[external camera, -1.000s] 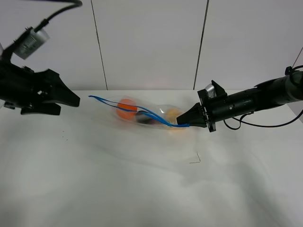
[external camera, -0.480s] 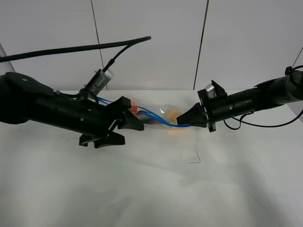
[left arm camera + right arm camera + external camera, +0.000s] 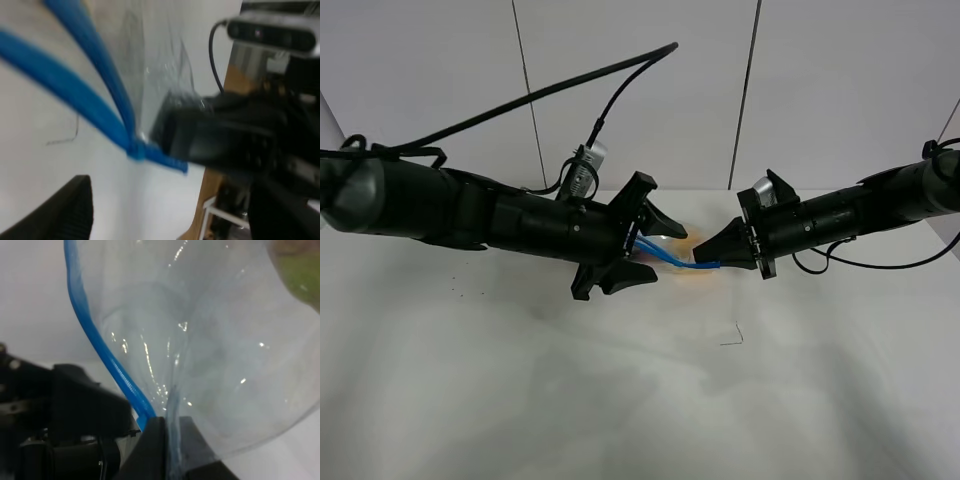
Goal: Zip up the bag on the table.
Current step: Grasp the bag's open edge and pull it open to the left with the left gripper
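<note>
The bag lies at the back middle of the white table (image 3: 620,400), mostly hidden behind my left arm. Its blue zip strip (image 3: 672,260) and an orange tint (image 3: 698,272) show. My right gripper (image 3: 708,263) is shut on the strip's right end. In the right wrist view its fingers (image 3: 165,450) pinch the corner of the clear bag (image 3: 200,340). My left gripper (image 3: 668,256) is open, its jaws above and below the strip close to the right gripper. In the left wrist view the strip's two lips (image 3: 100,115) meet at the pinch, with both left fingers (image 3: 55,215) showing.
A small thin bent mark or wire (image 3: 732,336) lies on the table in front of the right gripper. A panelled white wall (image 3: 640,90) stands right behind the table. The left arm's cable (image 3: 520,98) loops above it.
My left arm has swept from the far left across the bag to the strip's right end and now covers most of the bag. The right gripper has not moved.
</note>
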